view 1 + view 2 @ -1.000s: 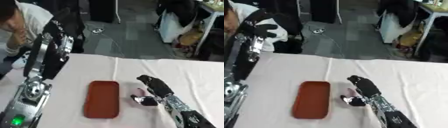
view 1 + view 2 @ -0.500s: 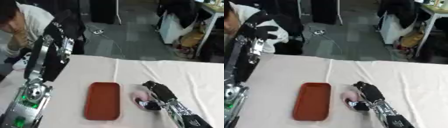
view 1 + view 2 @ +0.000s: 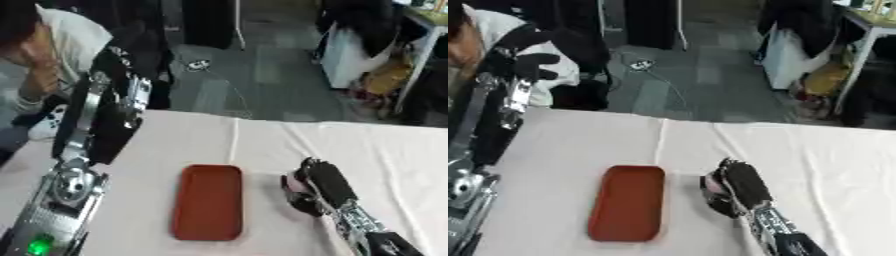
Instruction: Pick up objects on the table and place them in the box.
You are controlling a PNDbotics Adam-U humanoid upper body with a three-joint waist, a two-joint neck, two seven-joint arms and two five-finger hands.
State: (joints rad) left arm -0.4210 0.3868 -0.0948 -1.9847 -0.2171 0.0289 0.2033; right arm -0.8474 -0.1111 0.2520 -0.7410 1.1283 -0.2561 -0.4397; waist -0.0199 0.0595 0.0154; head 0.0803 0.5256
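Right hand closed over a pink object, lower right of centre

The right hand (image 3: 319,185) curls round a small pink object (image 3: 297,185) on the white surface (image 3: 385,155), just right of the red box (image 3: 207,201); the left hand (image 3: 528,60) hangs raised at upper left, fingers open.

**Colours on the table**

The table (image 3: 175,145) has a plain white cloth. In its middle lies a red-brown tray (image 3: 208,201) with no pattern. Just right of the tray, the right hand (image 3: 317,186) is black, and a small pink thing (image 3: 295,186) peeks out under it. Left of the tray, the left hand (image 3: 525,64) is black on a black and silver arm.
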